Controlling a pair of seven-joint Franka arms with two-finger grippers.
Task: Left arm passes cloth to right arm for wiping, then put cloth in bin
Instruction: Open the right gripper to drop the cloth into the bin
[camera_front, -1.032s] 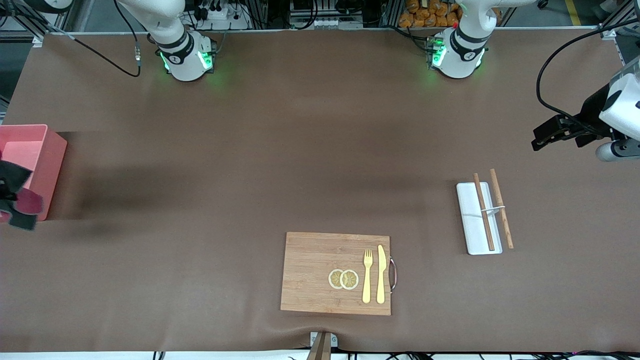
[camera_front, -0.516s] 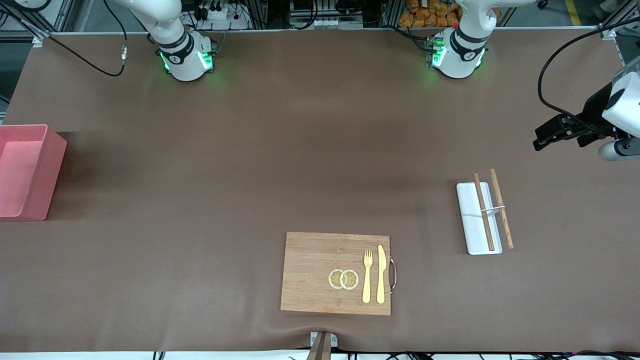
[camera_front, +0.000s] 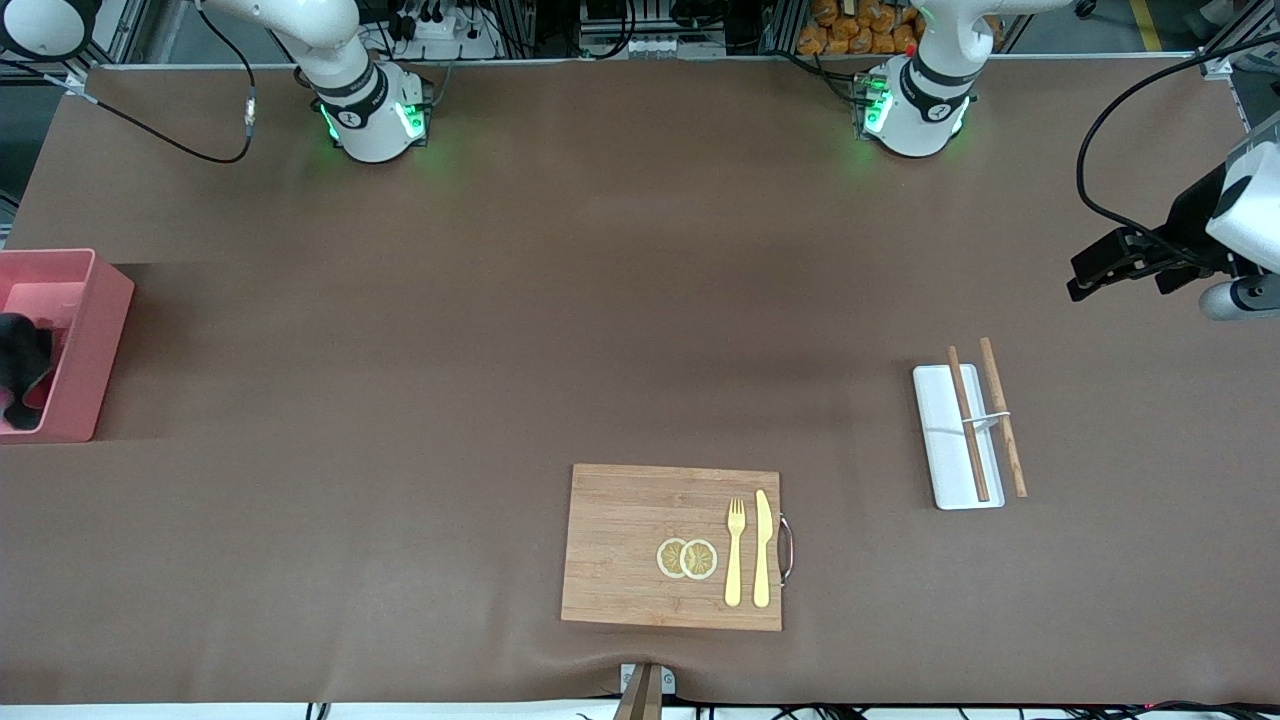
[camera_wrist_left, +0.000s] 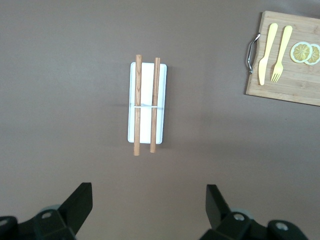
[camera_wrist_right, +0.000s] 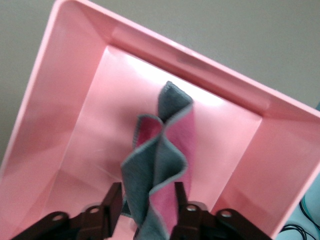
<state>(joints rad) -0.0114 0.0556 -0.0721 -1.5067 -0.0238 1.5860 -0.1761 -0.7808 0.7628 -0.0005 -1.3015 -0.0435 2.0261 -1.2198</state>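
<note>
Lowest in the front frame, nearest the camera, a wooden cutting board (camera_front: 630, 540) lies on the desk (camera_front: 400, 420) with two lemon slices (camera_front: 687, 558), a yellow fork (camera_front: 735, 552) and a yellow knife (camera_front: 762, 548). Higher in the frame, toward the left arm's end, a flat white tray (camera_front: 940, 440) lies under two wooden chopsticks (camera_front: 968, 425). None of these belongs to the step in hand.

The pink bin (camera_front: 100, 310) sits at the frame's edge at the right arm's end of the desk. The cloth (camera_front: 22, 362) shows as a dark bundle within its walls. In the right wrist view the right gripper (camera_wrist_right: 145, 207) hangs over the bin's opening. Its fingers (camera_wrist_right: 111, 200) are parted, and the cloth (camera_wrist_right: 155, 160) hangs loosely folded in the gap, grey face out and pink face inside, above the bin floor (camera_wrist_right: 100, 150).

This looks like the release that ends the task. To do it well, the fingers should spread fully so that no fold catches on a pad. The gripper should then rise straight up, so that it does not drag the cloth over a wall. The cloth is well inside the rim, so it should land cleanly.

The left gripper (camera_front: 1090, 275) waits in the air over the desk at its own end, above the tray and chopsticks, its fingers (camera_wrist_left: 80, 200) wide open and empty.
</note>
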